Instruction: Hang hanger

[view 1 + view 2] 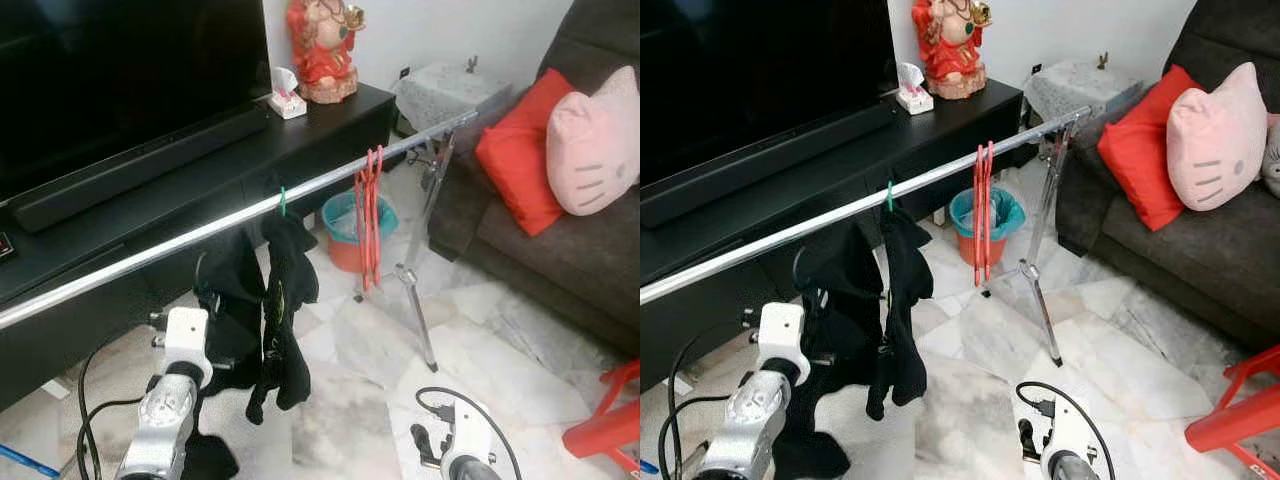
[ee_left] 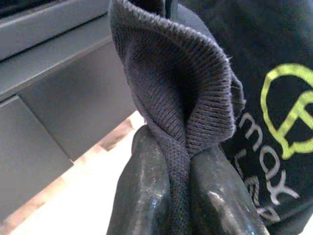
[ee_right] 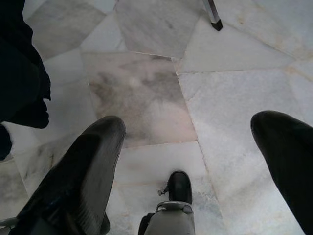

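The green hanger is hooked over the silver rail, about midway along it, and a black garment with lime-green lettering droops from it toward the marble floor. The left gripper is on that garment: its two black fingers are pinched tight on a fold of the dark knit fabric, right at the cloth's edge, in front of the grey drawer fronts of the TV cabinet. The left arm reaches up from below toward the hanging clothes. Further along the rail, nearer its far end, a bunch of red hangers dangles, with a teal-lined bin behind them on the floor. The right gripper hangs low over the marble tiles, fingers spread wide apart and holding nothing. Off to the right side sits a dark sofa carrying a red cushion and a pink cat-face pillow.
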Robot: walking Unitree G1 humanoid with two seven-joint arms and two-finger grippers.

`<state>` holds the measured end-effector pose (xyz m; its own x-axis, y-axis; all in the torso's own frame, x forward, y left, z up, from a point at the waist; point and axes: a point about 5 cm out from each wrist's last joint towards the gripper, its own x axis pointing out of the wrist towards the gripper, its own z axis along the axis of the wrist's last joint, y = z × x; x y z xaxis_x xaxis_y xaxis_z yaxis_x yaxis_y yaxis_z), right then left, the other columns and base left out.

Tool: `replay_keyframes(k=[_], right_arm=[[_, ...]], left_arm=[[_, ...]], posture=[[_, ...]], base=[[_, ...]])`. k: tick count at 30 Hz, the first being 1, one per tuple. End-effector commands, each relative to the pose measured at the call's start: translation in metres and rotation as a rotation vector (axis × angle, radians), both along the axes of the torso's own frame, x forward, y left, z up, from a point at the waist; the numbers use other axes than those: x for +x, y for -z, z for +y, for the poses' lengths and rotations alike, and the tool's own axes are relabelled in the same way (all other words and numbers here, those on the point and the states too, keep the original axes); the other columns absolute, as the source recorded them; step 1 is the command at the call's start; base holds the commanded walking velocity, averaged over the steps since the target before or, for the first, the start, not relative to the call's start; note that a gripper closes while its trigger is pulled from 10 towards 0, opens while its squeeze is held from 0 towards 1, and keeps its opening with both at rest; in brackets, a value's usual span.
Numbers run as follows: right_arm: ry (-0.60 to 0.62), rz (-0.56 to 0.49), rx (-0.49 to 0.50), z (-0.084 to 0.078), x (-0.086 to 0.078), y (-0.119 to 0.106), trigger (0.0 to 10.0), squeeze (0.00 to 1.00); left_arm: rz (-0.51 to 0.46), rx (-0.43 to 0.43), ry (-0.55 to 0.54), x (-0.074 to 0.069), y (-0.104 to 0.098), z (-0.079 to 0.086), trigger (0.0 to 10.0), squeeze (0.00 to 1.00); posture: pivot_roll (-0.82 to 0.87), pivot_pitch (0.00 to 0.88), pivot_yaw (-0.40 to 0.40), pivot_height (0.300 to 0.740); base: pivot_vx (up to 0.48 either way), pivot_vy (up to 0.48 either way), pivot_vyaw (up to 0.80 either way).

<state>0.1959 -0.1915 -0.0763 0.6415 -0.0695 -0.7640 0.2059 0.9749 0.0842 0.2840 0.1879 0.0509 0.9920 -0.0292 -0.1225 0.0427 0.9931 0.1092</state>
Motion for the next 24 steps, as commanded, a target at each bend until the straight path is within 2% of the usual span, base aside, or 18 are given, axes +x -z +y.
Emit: replay_keyframes(k=[1, 3, 10, 21, 24], right_arm=[[0.002, -0.009, -0.008, 0.0001, 0.0019, -0.0011, 10.0, 0.0], [-0.002, -0.016, -0.015, -0.0002, 0.0028, -0.0018, 10.0, 0.0], [-0.004, -0.018, -0.017, -0.0008, 0.0035, -0.0023, 10.0, 0.0], [-0.02, -0.015, -0.028, -0.0006, 0.0041, -0.0025, 10.0, 0.0], [-0.017, -0.017, -0.023, -0.0001, 0.0042, -0.0025, 10.0, 0.0]], left_arm=[[-0.024, -0.009, -0.004, 0.003, -0.0062, -0.0023, 10.0, 0.0], [-0.021, -0.011, -0.004, 0.0026, -0.0061, -0.0033, 10.0, 0.0], [-0.013, -0.015, -0.007, 0.0031, -0.0061, -0.0062, 10.0, 0.0], [-0.006, -0.019, 0.0, 0.0046, -0.0063, -0.0087, 10.0, 0.0], [-0.005, -0.019, 0.001, 0.0049, -0.0065, -0.0089, 10.0, 0.0]], posture=[[-0.02, 0.0, 0.025, 0.74], [-0.02, 0.0, 0.024, 0.74], [-0.02, 0.0, 0.023, 0.74], [-0.02, 0.0, 0.025, 0.74], [-0.02, 0.0, 0.028, 0.74]], base=[[0.0, 0.0, 0.0], [0.0, 0.0, 0.0], [0.0, 0.0, 0.8], [0.0, 0.0, 0.0], [0.0, 0.0, 0.8]])
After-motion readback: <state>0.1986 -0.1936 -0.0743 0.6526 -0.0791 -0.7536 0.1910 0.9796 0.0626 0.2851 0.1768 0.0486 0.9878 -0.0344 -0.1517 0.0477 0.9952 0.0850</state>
